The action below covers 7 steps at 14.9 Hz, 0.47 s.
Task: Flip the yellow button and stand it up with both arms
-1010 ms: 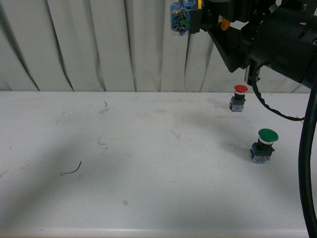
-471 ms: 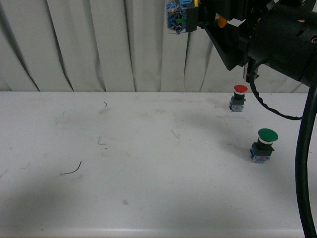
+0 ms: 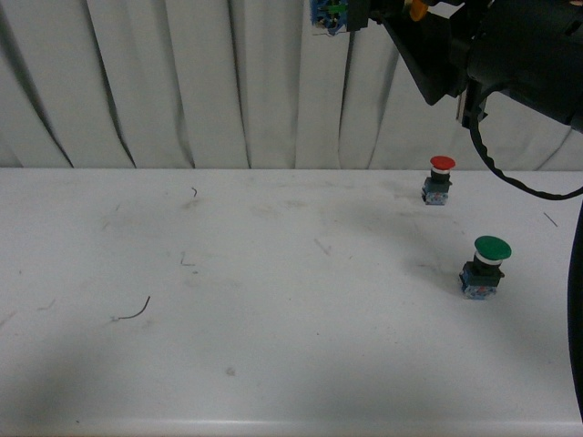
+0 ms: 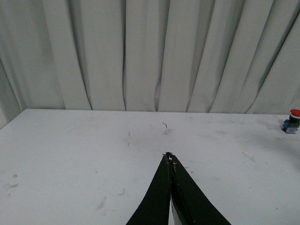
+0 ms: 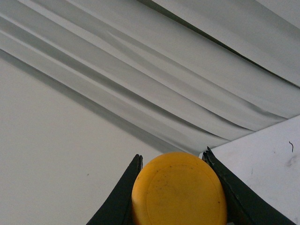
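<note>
Right gripper clamped on small yellow-capped push-button, black fingers on either side of the round cap, cap facing the wrist camera. Front view: button held high at top edge, blue-grey contact block sticking out leftward, well above white table. Left gripper pinched closed, empty, over table. Red-capped button and green-capped button stand upright on table, right side.

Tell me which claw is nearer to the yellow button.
Right. The right claw grips the yellow button; the left claw, shut, is away from it, over the table.
</note>
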Each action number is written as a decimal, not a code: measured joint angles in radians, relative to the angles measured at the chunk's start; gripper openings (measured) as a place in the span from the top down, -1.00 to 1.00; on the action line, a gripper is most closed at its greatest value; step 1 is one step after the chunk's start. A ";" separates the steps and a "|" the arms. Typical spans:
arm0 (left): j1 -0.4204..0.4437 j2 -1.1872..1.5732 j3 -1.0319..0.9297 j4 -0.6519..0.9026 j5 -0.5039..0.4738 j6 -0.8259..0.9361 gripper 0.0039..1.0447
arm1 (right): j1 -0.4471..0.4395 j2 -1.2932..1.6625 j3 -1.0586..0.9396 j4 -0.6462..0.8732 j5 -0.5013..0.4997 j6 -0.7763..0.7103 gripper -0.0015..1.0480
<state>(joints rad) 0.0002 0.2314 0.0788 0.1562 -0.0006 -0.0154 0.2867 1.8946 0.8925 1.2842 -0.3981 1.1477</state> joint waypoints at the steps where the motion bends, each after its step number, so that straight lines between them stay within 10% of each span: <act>1: 0.000 -0.013 -0.008 -0.008 0.000 0.000 0.97 | 0.000 0.000 0.000 -0.001 0.000 -0.005 0.33; 7: 0.000 -0.224 -0.059 -0.151 0.000 0.000 0.97 | 0.008 -0.002 0.000 0.000 0.001 -0.020 0.33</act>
<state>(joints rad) 0.0002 0.0071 0.0200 0.0055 -0.0006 -0.0151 0.2951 1.8927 0.8925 1.2842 -0.3969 1.1278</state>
